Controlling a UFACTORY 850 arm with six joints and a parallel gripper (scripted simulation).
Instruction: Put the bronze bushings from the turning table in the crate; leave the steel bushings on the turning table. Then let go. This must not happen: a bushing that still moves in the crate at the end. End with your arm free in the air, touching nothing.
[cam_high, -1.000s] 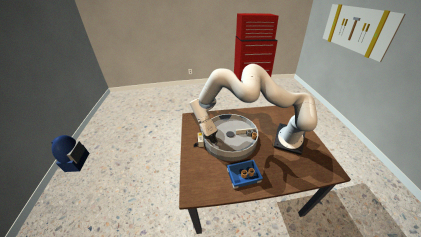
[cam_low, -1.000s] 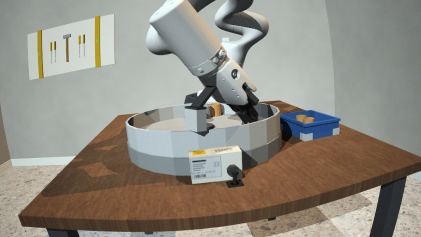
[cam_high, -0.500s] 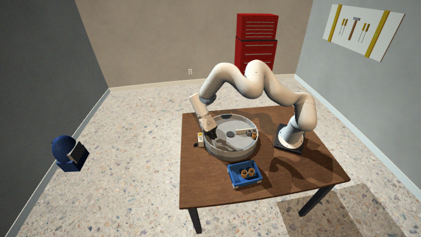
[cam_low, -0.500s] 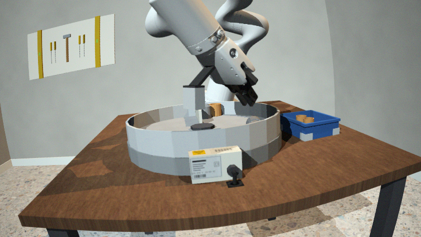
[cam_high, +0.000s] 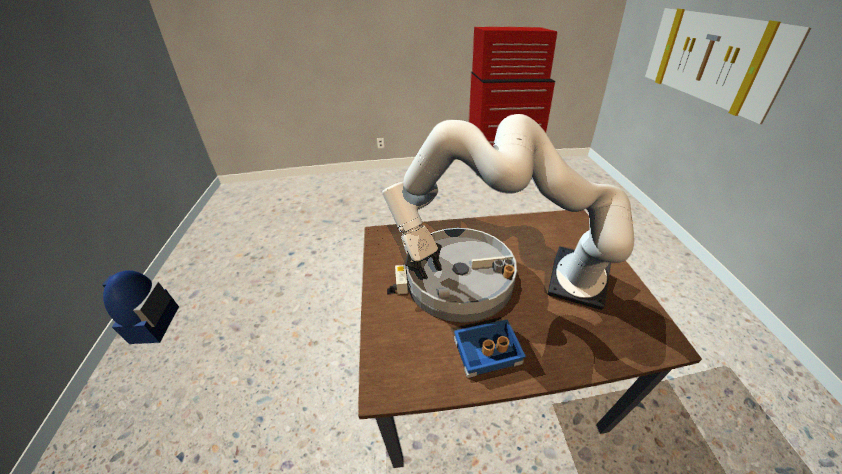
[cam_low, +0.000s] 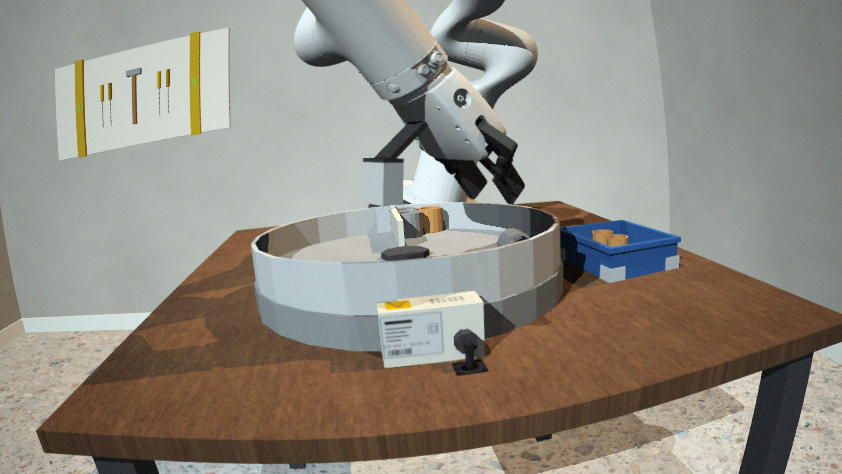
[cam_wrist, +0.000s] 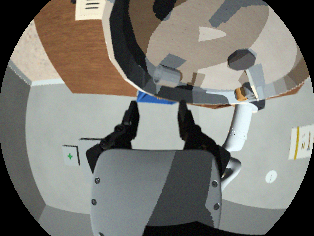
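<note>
The bronze bushing (cam_high: 508, 271) (cam_low: 433, 219) (cam_wrist: 241, 94) left on the turning table (cam_high: 462, 310) (cam_low: 365, 285) seems to stand upright, right of centre in the top view, beside a grey bushing (cam_high: 498, 266) (cam_low: 411, 223) at the pale strip's (cam_high: 486, 263) (cam_low: 397, 226) end. It lies to the right of the hand (cam_high: 428, 273) (cam_low: 494, 196) (cam_wrist: 158, 104), beyond the dark hub (cam_high: 460, 269) (cam_low: 405, 253) (cam_wrist: 241, 59); the one arm must cross to it or wait for it to come round. The hand leans, fingers parted well over halfway, with nothing between them. Two bronze bushings are already in the blue crate (cam_high: 497, 367) (cam_low: 648, 259) (cam_wrist: 155, 98), lower centre. The lying bushing (cam_high: 446, 293) (cam_low: 512, 235) (cam_wrist: 167, 75) looks grey in the wrist view, probably steel; shadow muddies its colour from above. In the wrist view the bronze one is partly hidden.
</note>
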